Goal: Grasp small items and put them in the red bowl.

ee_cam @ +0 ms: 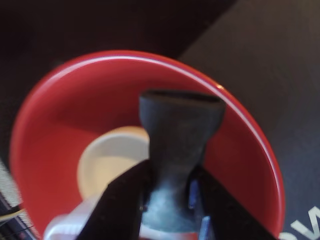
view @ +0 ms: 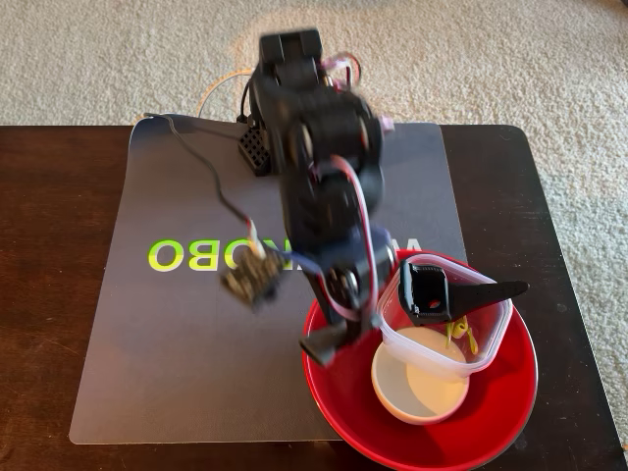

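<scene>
Over the left inner wall of the red bowl point(view: 496, 412), as the fixed view shows it, the gripper point(view: 329, 345) is empty. The wrist view shows the gripper's own black flared finger, its wide end held above the red interior.

Contents of the red bowl, fixed view: a small white bowl point(view: 417, 392) rests on the floor of it. A clear square tub point(view: 412, 339) sits tilted, overlapping the white bowl's upper edge. A black smartwatch lies in the tub, and the pointed end of its strap projects past the tub's right side. A yellow wire clip point(view: 459, 334) is visible through the tub wall.

The red bowl stands partly on a grey mat point(view: 177, 324), which lies on a dark wooden table point(view: 54, 294).
</scene>
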Controlling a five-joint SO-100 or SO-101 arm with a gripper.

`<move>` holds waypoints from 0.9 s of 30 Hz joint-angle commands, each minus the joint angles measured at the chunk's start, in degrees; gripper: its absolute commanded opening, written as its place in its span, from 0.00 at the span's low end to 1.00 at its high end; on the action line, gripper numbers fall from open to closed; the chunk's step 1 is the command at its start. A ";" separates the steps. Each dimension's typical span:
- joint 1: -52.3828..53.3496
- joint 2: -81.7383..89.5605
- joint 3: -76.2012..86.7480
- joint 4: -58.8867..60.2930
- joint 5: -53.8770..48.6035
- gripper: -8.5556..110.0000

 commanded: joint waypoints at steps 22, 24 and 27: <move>6.50 23.91 7.73 9.76 -17.67 0.26; 9.76 35.60 19.16 9.23 -18.19 0.26; 15.29 47.81 31.55 9.14 -16.96 0.26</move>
